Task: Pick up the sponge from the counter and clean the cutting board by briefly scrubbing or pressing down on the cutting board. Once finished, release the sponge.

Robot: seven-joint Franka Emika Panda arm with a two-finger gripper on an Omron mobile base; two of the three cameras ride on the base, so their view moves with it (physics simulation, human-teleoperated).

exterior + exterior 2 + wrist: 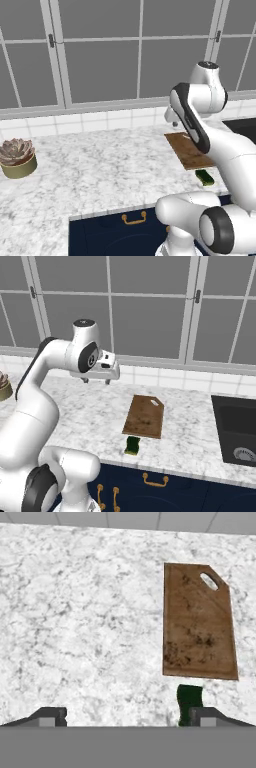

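The brown wooden cutting board (144, 416) (197, 624) (186, 148) lies flat on the marbled counter (90, 416) (85, 627), its handle hole toward the back wall. The small dark green sponge (132, 445) (189, 702) (204, 177) sits just off the board's near edge, close to the counter's front. My gripper (96, 381) (129, 718) hangs open above the counter, to the left of the board and well above it, with nothing between its fingers. In the hand view the sponge shows just beside the right fingertip (210, 716).
A dark sink (235, 428) is set into the counter to the right of the board. A potted succulent (17, 157) stands at the far left. White tiles and large windows (145, 311) run along the back. Navy cabinets with gold handles (156, 482) sit below.
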